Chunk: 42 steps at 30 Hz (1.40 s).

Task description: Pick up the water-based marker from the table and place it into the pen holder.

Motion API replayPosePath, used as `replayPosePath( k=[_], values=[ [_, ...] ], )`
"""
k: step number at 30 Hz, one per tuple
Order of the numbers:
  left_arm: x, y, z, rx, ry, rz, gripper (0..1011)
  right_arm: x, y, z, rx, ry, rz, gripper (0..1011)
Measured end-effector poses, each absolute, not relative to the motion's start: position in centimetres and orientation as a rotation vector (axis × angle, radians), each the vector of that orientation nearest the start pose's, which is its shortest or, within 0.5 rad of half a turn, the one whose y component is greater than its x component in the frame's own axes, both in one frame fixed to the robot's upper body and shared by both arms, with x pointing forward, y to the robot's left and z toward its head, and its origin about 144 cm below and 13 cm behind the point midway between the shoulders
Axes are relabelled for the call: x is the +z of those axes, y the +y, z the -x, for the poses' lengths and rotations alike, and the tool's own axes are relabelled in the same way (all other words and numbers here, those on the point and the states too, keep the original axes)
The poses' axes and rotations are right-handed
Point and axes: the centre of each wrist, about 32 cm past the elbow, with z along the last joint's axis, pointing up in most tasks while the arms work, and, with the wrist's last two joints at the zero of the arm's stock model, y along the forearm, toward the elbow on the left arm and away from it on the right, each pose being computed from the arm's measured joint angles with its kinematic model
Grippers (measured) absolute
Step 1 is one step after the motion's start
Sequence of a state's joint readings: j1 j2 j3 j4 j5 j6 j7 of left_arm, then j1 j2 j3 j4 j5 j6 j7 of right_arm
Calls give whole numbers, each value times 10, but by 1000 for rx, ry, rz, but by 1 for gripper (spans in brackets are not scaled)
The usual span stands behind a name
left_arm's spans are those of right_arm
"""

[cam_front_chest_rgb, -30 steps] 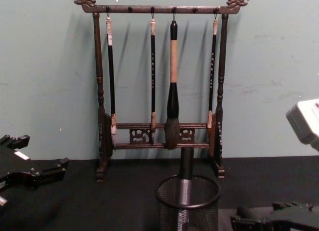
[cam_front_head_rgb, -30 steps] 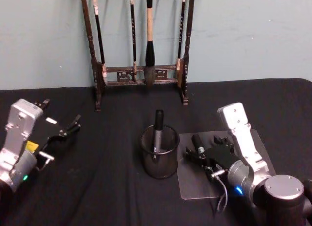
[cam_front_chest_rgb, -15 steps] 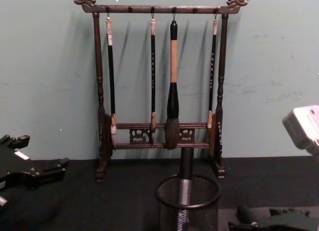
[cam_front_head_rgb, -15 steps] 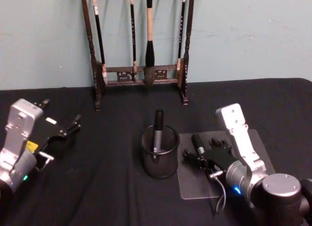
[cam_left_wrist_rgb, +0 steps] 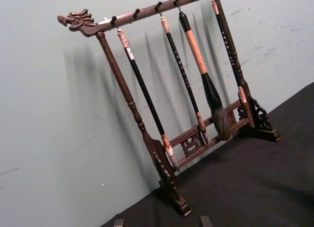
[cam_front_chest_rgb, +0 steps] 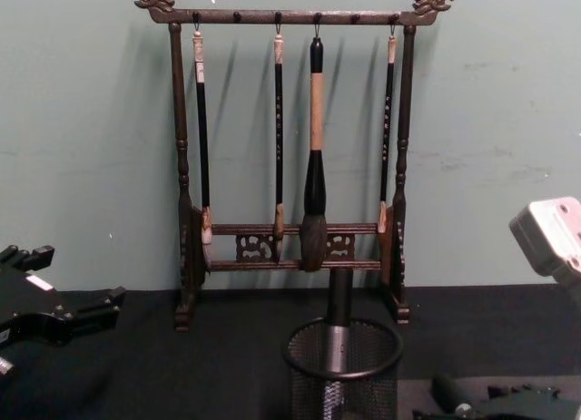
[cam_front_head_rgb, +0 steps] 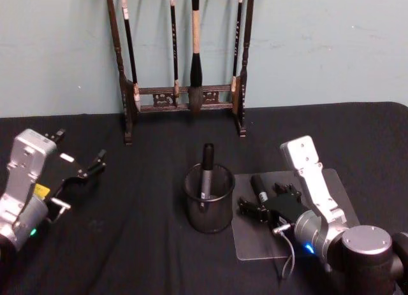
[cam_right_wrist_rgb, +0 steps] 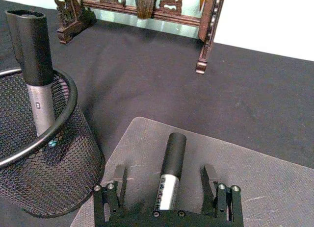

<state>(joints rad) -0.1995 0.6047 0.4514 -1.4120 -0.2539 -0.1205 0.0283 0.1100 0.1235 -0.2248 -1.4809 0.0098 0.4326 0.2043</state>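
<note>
- The right gripper (cam_right_wrist_rgb: 165,174) is seen low over the counter's near right part, its jaws spread wide, with nothing clamped yet.
- The water-based marker (cam_right_wrist_rgb: 170,174) is found lying flat between those jaws, one finger to each side and neither seen touching it. Its long axis runs from the near edge toward the far edge, dark cap end farthest from the wrist, so the jaws would close squarely across the barrel.
- A clear mat (cam_front_head_rgb: 255,244) is laid under the marker, on the black counter (cam_front_head_rgb: 140,244).
- The pen holder (cam_front_head_rgb: 217,217) is placed just beside the mat's left edge, toward the counter's middle, well within the right arm's reach. A grey pen (cam_front_head_rgb: 205,171) is stood upright inside it, so free room is judged to be left toward the rim's right side.
- The left gripper (cam_left_wrist_rgb: 162,222) is parked near the left edge, jaws apart and empty, well apart from the marker.
- A brush rack (cam_front_head_rgb: 185,97) is stood along the far edge, clear of the lift path.
</note>
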Motion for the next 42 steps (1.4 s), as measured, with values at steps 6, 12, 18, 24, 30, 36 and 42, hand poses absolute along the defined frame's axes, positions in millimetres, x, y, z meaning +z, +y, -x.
replayPosePath(
  k=[6,12,18,24,30,36,42],
  values=[
    [1140,310,-489,1248,-285,-304,1001,1139,-196,-483,-1158,231,434,1002],
    [1140,310,-489,1248,-285,-304,1001,1139,-196,-483,-1158,230,434,1002],
    [1140,310,-489,1248,-285,-304,1001,1139,-196,-483,-1157,230,433,1002],
    [1140,310,-489,1248,-285,-304,1001,1139,-196,-483,-1157,229,433,1002],
    [1140,310,-489,1248,-285,-304,1001,1139,-196,-483,-1158,228,432,924],
    [1140,310,-489,1248,-285,-304,1001,1139,-196,-483,-1158,228,432,759],
    [1140,310,-489,1248,-285,-304,1001,1139,-196,-483,-1158,228,432,482]
  ],
)
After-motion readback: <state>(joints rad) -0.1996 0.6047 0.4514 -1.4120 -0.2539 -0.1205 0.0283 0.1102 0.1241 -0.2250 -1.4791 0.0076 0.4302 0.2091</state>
